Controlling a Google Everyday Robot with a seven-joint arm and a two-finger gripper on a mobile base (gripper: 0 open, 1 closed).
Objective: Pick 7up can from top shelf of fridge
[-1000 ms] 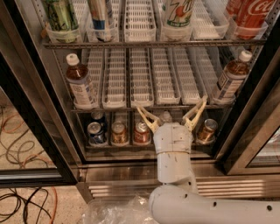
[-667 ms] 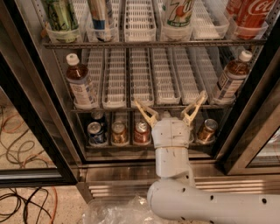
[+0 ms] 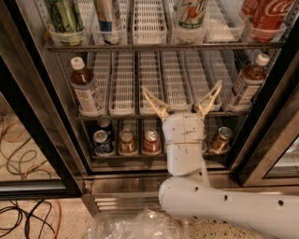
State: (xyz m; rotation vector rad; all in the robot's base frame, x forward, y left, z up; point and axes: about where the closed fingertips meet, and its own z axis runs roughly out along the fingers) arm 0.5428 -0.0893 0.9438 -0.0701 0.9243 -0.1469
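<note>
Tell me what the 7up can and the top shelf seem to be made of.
7up can: probably thin metal, glossy printed skin showing highlights. Top shelf: grey metal wire with dull sheen, carrying white slotted trays, apparently matte plastic, with clear fronts. The tool, open, hangs before the middle rack, below that shelf.

Speckled floor [image 3: 70, 220] carries black and orange cables [image 3: 22, 214] at lower left.

Gripper [image 3: 181, 87] sits below the 7up can [image 3: 190, 11] on the top shelf [image 3: 140, 47].
</note>
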